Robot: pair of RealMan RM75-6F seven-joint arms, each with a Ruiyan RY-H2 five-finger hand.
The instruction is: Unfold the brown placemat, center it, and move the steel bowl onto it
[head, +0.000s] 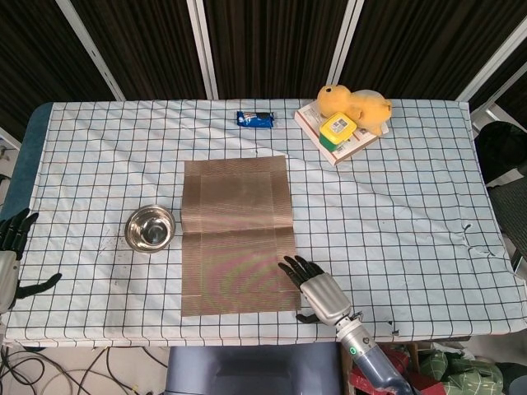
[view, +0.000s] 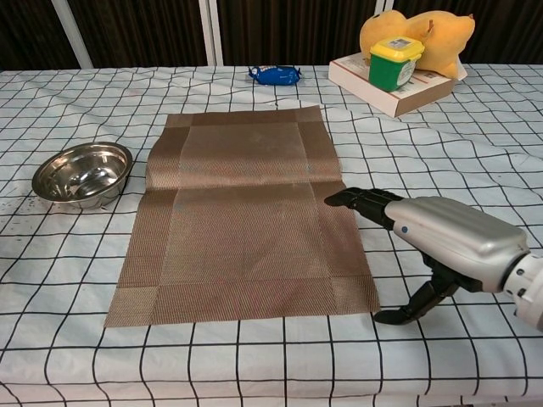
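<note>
The brown placemat (head: 239, 234) (view: 247, 215) lies unfolded and flat on the checked tablecloth, with a faint crease across its middle. The steel bowl (head: 150, 228) (view: 82, 174) stands empty on the cloth just left of the mat. My right hand (head: 315, 289) (view: 437, 242) hovers at the mat's near right edge, fingers apart and stretched over the mat's border, thumb low beside the corner, holding nothing. My left hand (head: 10, 257) shows only in the head view, at the table's left edge, fingers spread and empty.
At the back right, a yellow plush toy (head: 356, 104) (view: 424, 36) and a green tub with a yellow lid (head: 338, 127) (view: 394, 63) sit on a book (view: 386, 86). A blue snack packet (head: 254, 119) (view: 275, 75) lies behind the mat.
</note>
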